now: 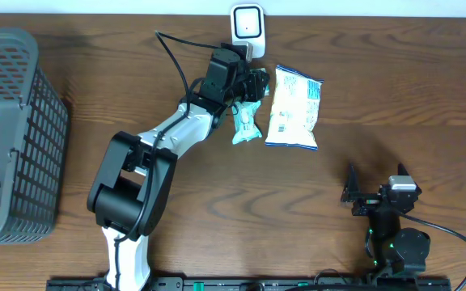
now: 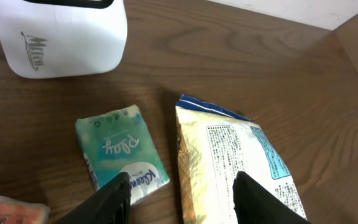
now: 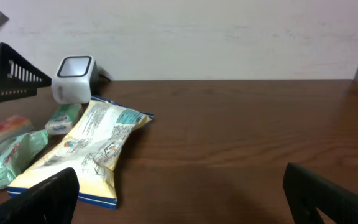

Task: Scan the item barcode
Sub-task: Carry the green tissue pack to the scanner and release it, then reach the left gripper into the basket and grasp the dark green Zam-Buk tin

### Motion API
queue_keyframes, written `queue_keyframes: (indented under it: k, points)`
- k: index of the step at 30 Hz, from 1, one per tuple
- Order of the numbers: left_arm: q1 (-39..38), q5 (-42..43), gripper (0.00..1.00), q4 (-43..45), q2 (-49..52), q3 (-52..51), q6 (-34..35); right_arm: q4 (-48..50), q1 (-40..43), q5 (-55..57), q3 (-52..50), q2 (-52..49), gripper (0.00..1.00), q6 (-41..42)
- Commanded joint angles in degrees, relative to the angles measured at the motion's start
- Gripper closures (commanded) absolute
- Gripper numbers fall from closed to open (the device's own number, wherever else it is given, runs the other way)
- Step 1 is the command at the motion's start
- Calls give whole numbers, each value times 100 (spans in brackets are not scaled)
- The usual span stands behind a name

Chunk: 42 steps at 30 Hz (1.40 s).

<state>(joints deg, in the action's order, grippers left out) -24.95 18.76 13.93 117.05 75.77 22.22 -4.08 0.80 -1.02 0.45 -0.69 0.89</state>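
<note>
While the right tool [image 3: 180,175] gapes empty, the left tool [image 2: 182,180], parted, hangs over a teal pack [image 2: 118,149] lettered "Play".

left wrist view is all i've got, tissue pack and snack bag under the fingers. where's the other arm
Observer: The right gripper sits open and empty at the near right of the table, far from the snack bag.
Operator: anything off to my left
Observer: A dark mesh basket stands at the table's left edge.
Operator: more items near me
Observer: A crumpled green packet lies just on the near side of the left gripper, beside the snack bag.
</note>
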Motion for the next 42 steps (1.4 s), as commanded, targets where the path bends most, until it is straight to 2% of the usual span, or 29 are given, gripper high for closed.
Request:
queue_keyframes:
  k: [1, 7, 10, 14, 15, 19, 21, 22, 23, 27, 31, 37, 42]
  points:
    - [164, 44, 48, 26, -660, 22, -55, -20, -9, 46, -11, 31, 1, 57]
    - [831, -380, 44, -549, -2000, 22, -68, -20, -9, 46, -11, 31, 1, 57]
    - [1399, -1005, 42, -1392, -2796, 22, -487, -20, -9, 46, -13, 31, 1, 57]
    - [2177, -1934, 34, -2437, -3547, 22, -1130, -20, -9, 46, -11, 31, 1, 57]
    - [2568, -2518, 34, -2739, -3836, 22, -1386, -20, -9, 46, -13, 31, 1, 57]
    - [3403, -3628, 34, -2983, -4295, 22, -1497, -20, -9, 46, -11, 31, 1, 57]
    - [3842, -3755, 34, -3106, -4439, 22, -1528, -20, -9, 46, -11, 31, 1, 57]
    - [4308, -3751, 34, -3265, -4509, 22, -1561, -20, -9, 46, -11, 31, 1, 57]
    - [4509, -3748, 33, -3344, -4513, 22, -1558, -20, -9, 46, -11, 31, 1, 57]
    - [5635, -3751, 18, -3954, -4301, 22, -1659, -20, -9, 46, -11, 31, 1, 57]
    - [6310, -3748, 9, -4472, -3963, 20, -1777, -20, -9, 46, -11, 31, 1, 57]
    - [6961, -3746, 7, -4999, -3274, 20, -1803, -20, -9, 46, -11, 31, 1, 57]
    - [7128, -3727, 8, -5167, -2697, 20, -2345, -20, -9, 46, -11, 31, 1, 57]
